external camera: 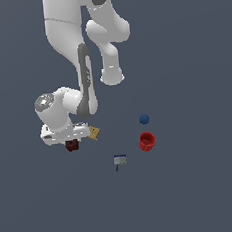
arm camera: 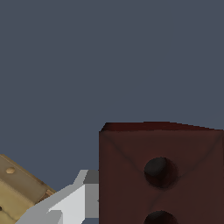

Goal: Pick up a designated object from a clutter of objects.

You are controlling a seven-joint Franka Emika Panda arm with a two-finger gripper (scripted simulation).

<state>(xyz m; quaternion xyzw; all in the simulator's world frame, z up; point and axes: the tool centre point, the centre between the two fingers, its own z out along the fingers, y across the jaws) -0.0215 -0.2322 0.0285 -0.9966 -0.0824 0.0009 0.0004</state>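
The maroon block (external camera: 72,145) lies directly under my gripper (external camera: 69,139), at the exterior view's left. In the wrist view the block (arm camera: 162,175) fills the near corner and two dark holes show on its face. One grey finger (arm camera: 72,202) stands right against the block's side. The other finger is out of frame, so I cannot tell whether the jaws have closed on the block. The tan square piece (external camera: 93,133) lies just beside the hand, and its edge shows in the wrist view (arm camera: 17,190).
The blue ball (external camera: 144,119) and the red cup (external camera: 147,141) sit at the exterior view's right. The small grey-and-blue item (external camera: 120,160) lies between them and the block, nearer the front. The arm's own links (external camera: 87,80) rise above the hand.
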